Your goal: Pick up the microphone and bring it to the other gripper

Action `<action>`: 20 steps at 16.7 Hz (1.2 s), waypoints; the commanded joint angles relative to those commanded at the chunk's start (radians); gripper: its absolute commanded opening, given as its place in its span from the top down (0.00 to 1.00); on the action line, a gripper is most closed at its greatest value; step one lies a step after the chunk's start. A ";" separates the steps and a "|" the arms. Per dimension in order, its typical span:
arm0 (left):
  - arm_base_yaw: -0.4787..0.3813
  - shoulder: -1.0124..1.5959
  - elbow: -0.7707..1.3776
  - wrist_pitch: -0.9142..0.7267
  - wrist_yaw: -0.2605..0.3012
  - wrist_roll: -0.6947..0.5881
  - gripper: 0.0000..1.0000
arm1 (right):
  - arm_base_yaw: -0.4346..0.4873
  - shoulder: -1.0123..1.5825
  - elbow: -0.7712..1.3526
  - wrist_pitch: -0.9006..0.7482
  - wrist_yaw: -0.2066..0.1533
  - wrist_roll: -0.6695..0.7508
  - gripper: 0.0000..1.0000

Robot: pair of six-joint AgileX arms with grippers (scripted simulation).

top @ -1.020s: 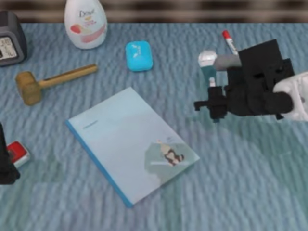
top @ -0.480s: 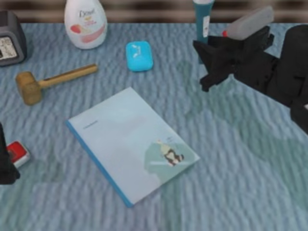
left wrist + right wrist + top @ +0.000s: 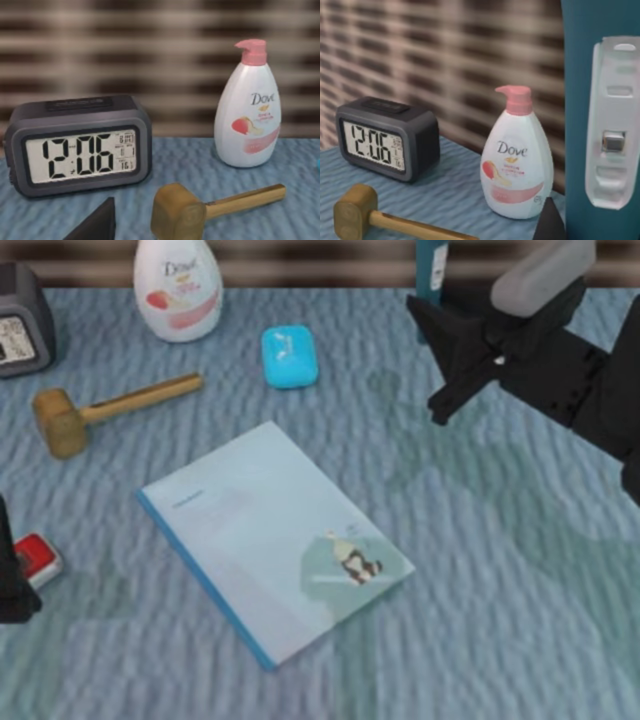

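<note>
The microphone [image 3: 432, 262] shows only its teal handle at the far right edge of the table; its round head is out of view. My right gripper [image 3: 440, 315] is shut on it and holds it raised above the cloth. In the right wrist view the teal handle [image 3: 577, 125] with its white switch strip [image 3: 612, 125] fills one side, beside one black finger [image 3: 550, 222]. The other gripper, my left one [image 3: 10, 580], stays parked at the table's left edge, open, with one finger [image 3: 97, 225] showing in the left wrist view.
At the back stand a Dove bottle [image 3: 178, 285], a digital clock [image 3: 20, 320] and a blue soap-like block [image 3: 290, 355]. A wooden mallet [image 3: 110, 405] lies at the left, a light blue book [image 3: 275, 540] in the middle, a red-and-white item [image 3: 38, 560] by my left gripper.
My right gripper has lifted the microphone off the table and carried it up toward the far edge; the head has left the view. The left arm has not moved.
</note>
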 joint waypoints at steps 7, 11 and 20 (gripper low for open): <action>0.000 0.000 0.000 0.000 0.000 0.000 0.00 | 0.122 -0.007 -0.020 0.081 0.117 0.017 1.00; 0.000 0.000 0.000 0.000 0.000 0.000 0.00 | 0.218 -0.021 -0.041 0.145 0.209 0.032 1.00; 0.000 0.000 0.000 0.000 0.000 0.000 0.00 | 0.222 -0.022 -0.042 0.148 0.214 0.033 1.00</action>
